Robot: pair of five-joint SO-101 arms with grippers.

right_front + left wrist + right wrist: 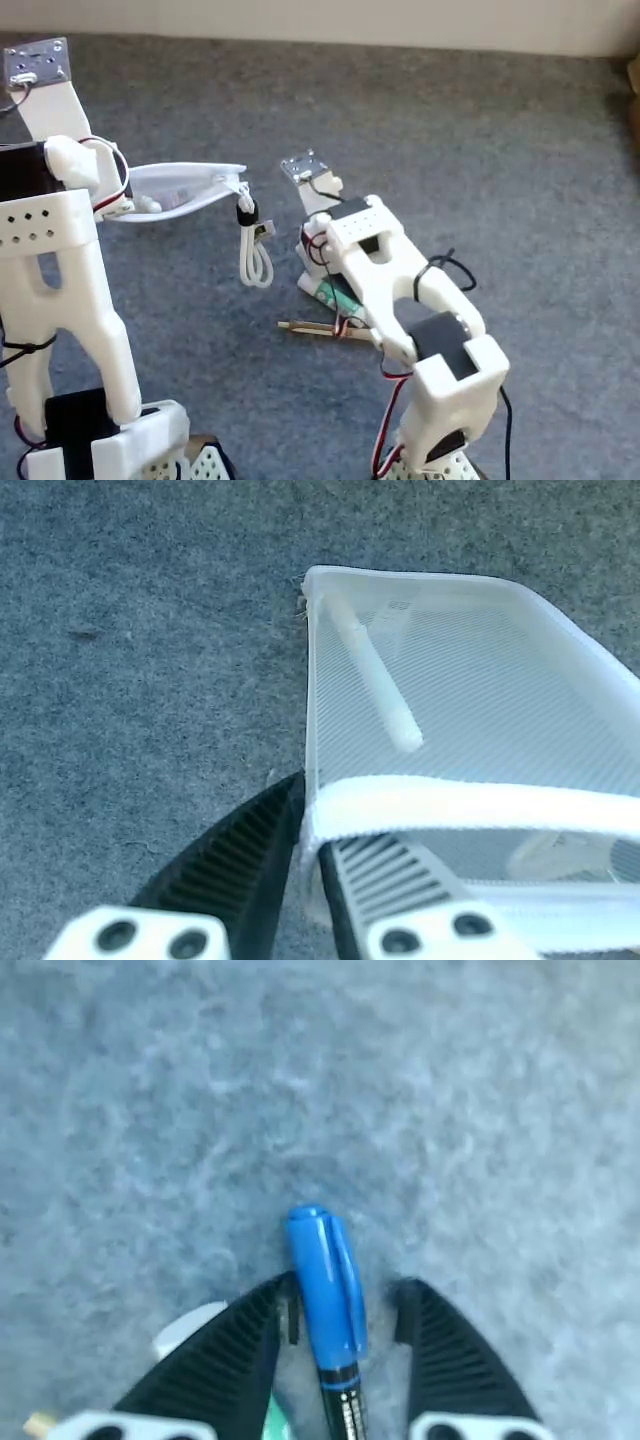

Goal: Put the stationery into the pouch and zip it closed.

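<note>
The pouch (180,190), a white mesh one, is at the upper left of the high view, lifted from the grey surface (500,150). The left gripper (312,825) holds it by the rim: its jaws are pressed together on the edge of the mesh. Through the mesh one white stick (375,680), probably a pen, already lies inside. A second pale shape shows lower in the pouch, but I cannot tell what it is. The mouth looks open, with a gap between the two white rim bands, and a coiled white cable with a black tie is by its right end.

Near the centre of the high view the other stationery lies on the surface. The blue marker (325,1280) is between the fingers of the right gripper (345,1290). The jaws stand apart around it, one finger close to the cap and the other with a clear gap, so it is not grasped. Just beside it are a green item (335,293) and, a little lower, a wooden pencil (322,328).

I judge the task as only begun: one item is in, at least three remain outside, and the zip is not yet closed.
</note>
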